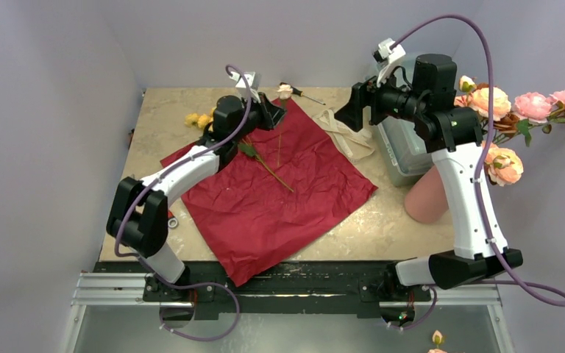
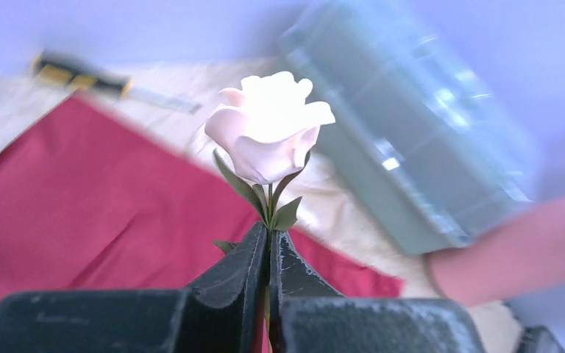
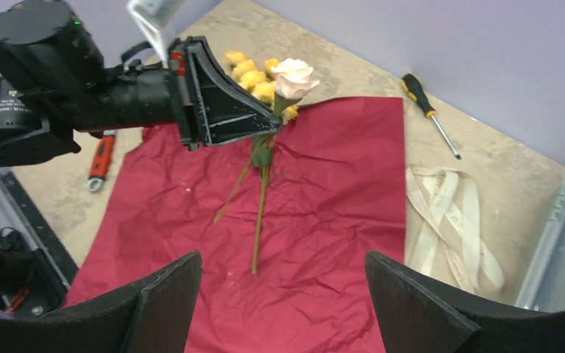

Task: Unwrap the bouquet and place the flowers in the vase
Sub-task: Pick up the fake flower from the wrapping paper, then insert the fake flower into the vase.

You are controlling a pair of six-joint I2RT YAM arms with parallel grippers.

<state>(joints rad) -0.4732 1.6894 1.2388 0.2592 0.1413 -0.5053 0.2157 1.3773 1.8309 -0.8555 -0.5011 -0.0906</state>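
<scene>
Pinched by its stem, just under the bloom, in the fully closed left gripper (image 2: 269, 234): a pale pink rose (image 2: 268, 136), held over the far corner of the dark red paper (image 1: 279, 198). Bloom toward the far edge of the table (image 1: 390, 228), stem trailing back and down toward the near side. Empty and spread wide, the right gripper (image 3: 283, 294), facing the paper.

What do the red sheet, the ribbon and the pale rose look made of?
Red sheet: thin matte paper, judging by fine crinkles and sharp creases.
Ribbon: probably cream woven fabric; it lies in limp flat loops.
Pale rose: likely artificial, fabric or foam; petals look smooth, matte and uniform.
</scene>
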